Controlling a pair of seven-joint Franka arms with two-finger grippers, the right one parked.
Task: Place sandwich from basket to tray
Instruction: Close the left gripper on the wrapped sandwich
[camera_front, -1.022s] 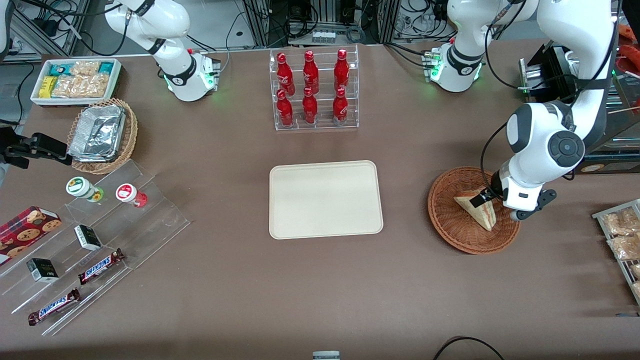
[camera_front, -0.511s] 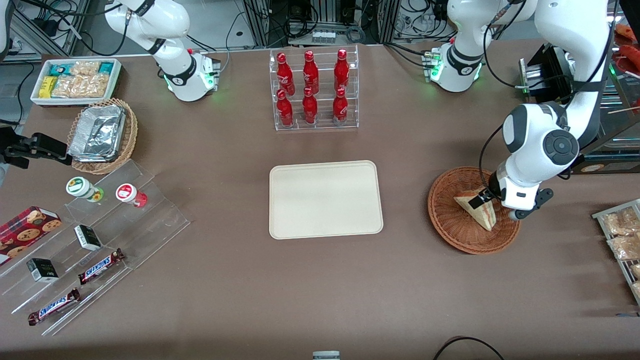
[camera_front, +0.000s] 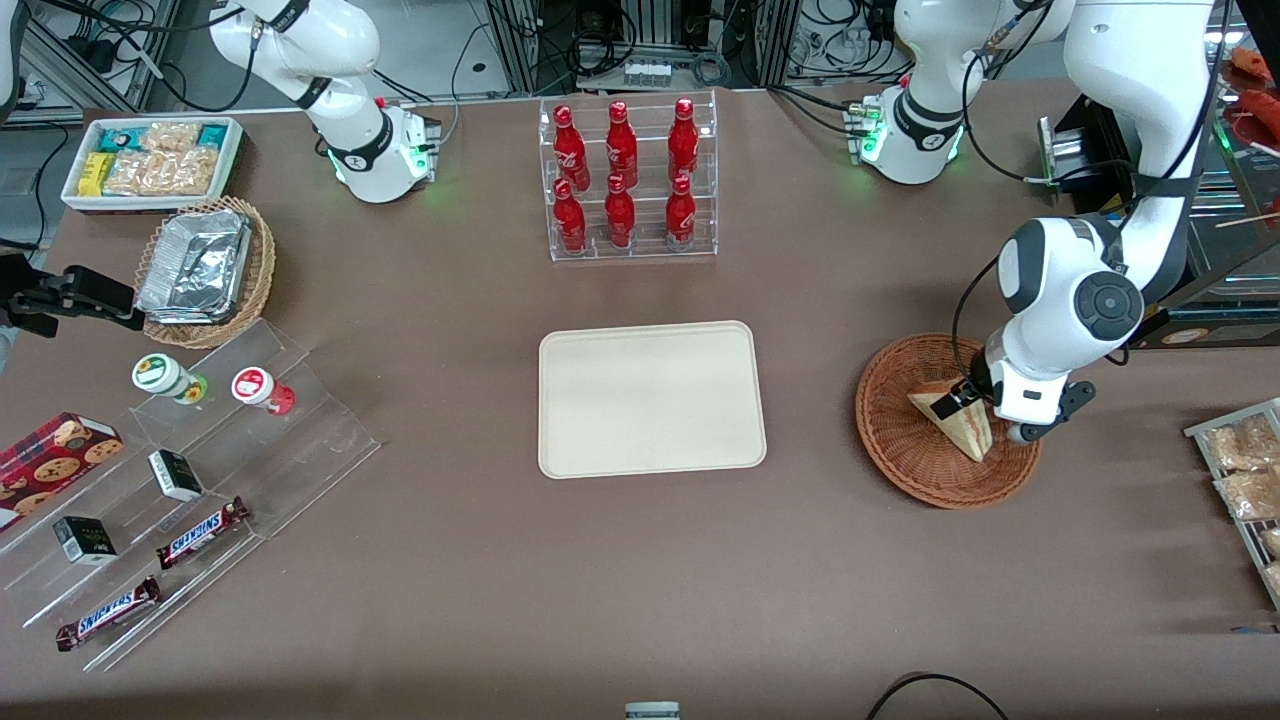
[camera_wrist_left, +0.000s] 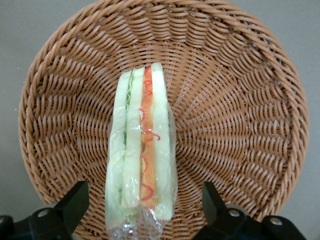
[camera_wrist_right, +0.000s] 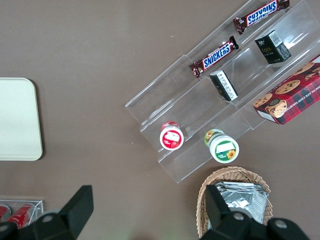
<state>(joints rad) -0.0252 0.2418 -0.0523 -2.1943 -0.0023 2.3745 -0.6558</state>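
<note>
Brown desk (camera_front: 480, 600), sandwich lying in the basket at the working arm's end.

Nearest the front camera toward the parked arm's end: clear stepped display (camera_front: 190, 500) with Snickers bars (camera_front: 108, 612). Farther back, mid-desk: cream tray (camera_front: 650, 398), bare. Beside it toward the working arm: reddish-brown basket (camera_front: 900, 440) holding the wrapped sandwich (camera_front: 955, 420), cut edge up, red and green filling stripes showing. Claw (camera_wrist_left: 142, 210) poised over the sandwich's wide end, fingers (camera_wrist_left: 75, 200) spread wide on either side of it, clear of the bread, nothing gripped. Farthest from the camera: acrylic rack of red bottles (camera_front: 625, 180).
</note>
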